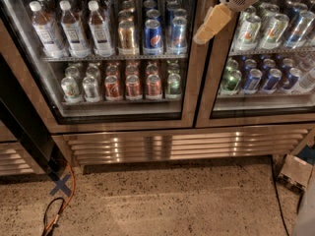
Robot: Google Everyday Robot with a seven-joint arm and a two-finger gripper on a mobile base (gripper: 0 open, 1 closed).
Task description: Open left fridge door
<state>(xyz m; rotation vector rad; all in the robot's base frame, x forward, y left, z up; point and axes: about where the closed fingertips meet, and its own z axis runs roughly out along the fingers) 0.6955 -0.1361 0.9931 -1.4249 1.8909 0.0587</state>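
Observation:
The left fridge door (125,123) is a wide glass door in a brushed bronze-steel frame. It stands shut, with bottles and cans on the shelves behind the glass. My gripper (212,23), white with a tan end, hangs in from the top right. It sits in front of the upright frame between the two doors, at the left door's right edge. I cannot tell whether it touches the frame.
The narrower right glass door (266,114) fronts green, silver and blue cans. A slatted steel grille (187,146) runs below both doors. An orange cable (71,191) and a blue X mark (60,185) lie on the speckled floor at the left. A black cable (275,191) and a box (295,173) are at the right.

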